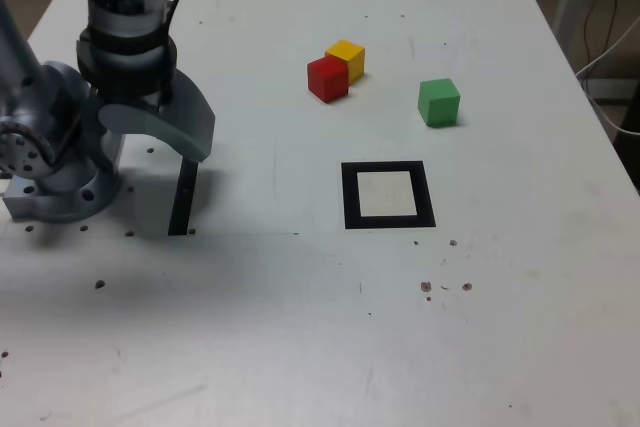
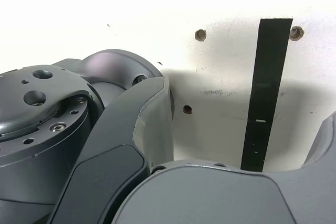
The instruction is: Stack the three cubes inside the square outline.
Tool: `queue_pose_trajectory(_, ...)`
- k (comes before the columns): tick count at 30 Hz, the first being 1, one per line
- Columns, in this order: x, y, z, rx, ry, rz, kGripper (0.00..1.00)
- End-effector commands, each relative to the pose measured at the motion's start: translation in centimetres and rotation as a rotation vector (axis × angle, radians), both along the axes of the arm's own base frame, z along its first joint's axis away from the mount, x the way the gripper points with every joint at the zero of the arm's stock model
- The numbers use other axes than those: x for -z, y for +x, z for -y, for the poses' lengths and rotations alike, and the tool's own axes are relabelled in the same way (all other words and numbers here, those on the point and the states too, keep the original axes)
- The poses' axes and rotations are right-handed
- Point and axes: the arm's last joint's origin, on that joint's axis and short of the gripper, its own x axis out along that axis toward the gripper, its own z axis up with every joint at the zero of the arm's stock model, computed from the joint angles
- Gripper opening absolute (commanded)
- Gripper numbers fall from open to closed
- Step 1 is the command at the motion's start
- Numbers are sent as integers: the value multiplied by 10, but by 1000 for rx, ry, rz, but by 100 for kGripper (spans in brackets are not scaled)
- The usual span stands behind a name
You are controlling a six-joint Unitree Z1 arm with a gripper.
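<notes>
From my seat nothing is stacked yet: the square outline (image 1: 388, 194) lies bare on the bench (image 1: 300, 327), with the red cube (image 1: 327, 78) and yellow cube (image 1: 346, 59) touching each other beyond its far-left corner in the exterior view, and the green cube (image 1: 438, 102) alone beyond its far-right corner, so all three placements remain. The outline lies flat, squared to the bench edges, with no long axis to favour. My end effector (image 1: 178, 143) hangs empty and spread apart, well left of the outline, over the thin black strip (image 2: 266, 95).
</notes>
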Motion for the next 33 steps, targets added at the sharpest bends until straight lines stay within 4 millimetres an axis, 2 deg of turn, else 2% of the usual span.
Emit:
queue_pose_trajectory(1,-1,-1,0,1,3,5,99)
queue_pose_trajectory(11,-2,-3,1,1,-23,6,99)
queue_pose_trajectory(16,-8,0,0,56,-30,30,100)
queue_pose_trajectory(21,-17,15,-8,122,-30,75,100)
queue_pose_trajectory(33,-60,57,-53,311,115,176,100)
